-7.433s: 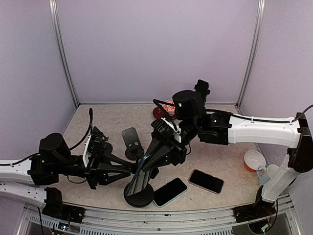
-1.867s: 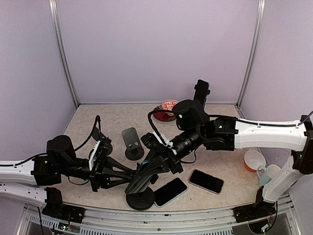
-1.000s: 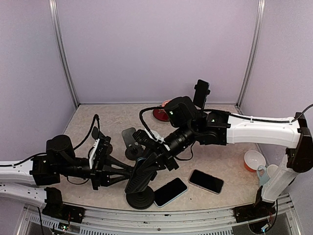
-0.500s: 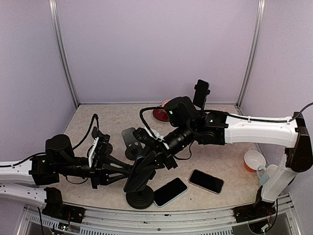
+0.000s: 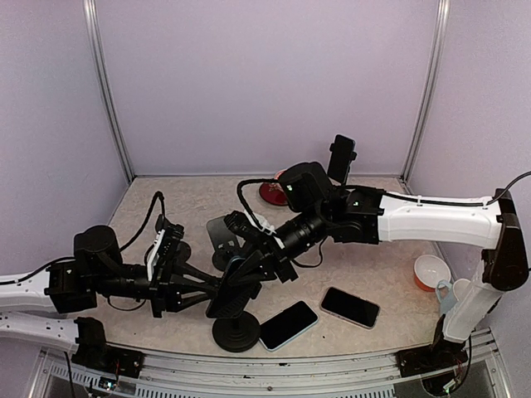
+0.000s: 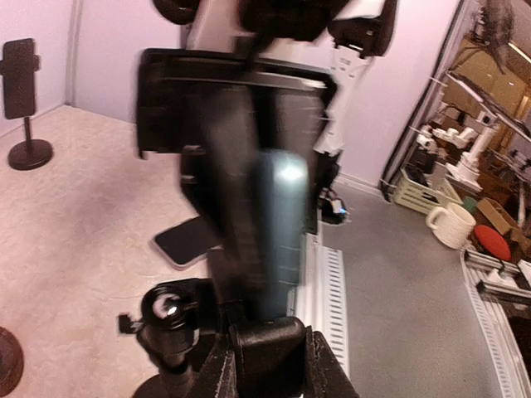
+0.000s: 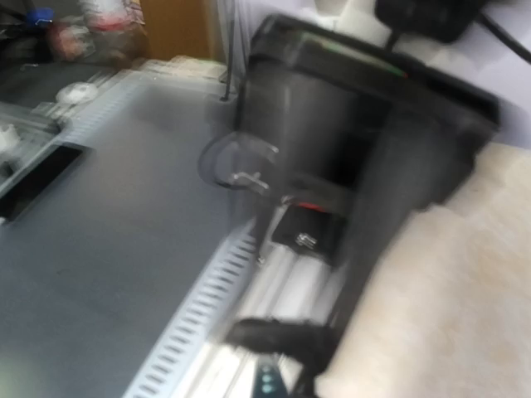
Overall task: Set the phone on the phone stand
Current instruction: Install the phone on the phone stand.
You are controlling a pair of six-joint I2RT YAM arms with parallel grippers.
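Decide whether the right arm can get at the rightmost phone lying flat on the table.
Probably not yet: the right hand is shut on another phone. Nothing covers the rightmost phone.

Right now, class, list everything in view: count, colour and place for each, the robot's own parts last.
front phone stand: 1, black, near edge
grey phone stand: 1, grey, mid-table
back phone stand: 1, black, far edge, with a mounted phone
held phone: 1, dark, over the front phone stand
flat phones: 2, dark-screened, near edge
red dish: 1, red, far side
bowl: 1, orange and white, right edge
mug: 1, white, beside the bowl
left pincer: 1, black, closed on the front phone stand
right pincer: 1, black, closed on the held phone
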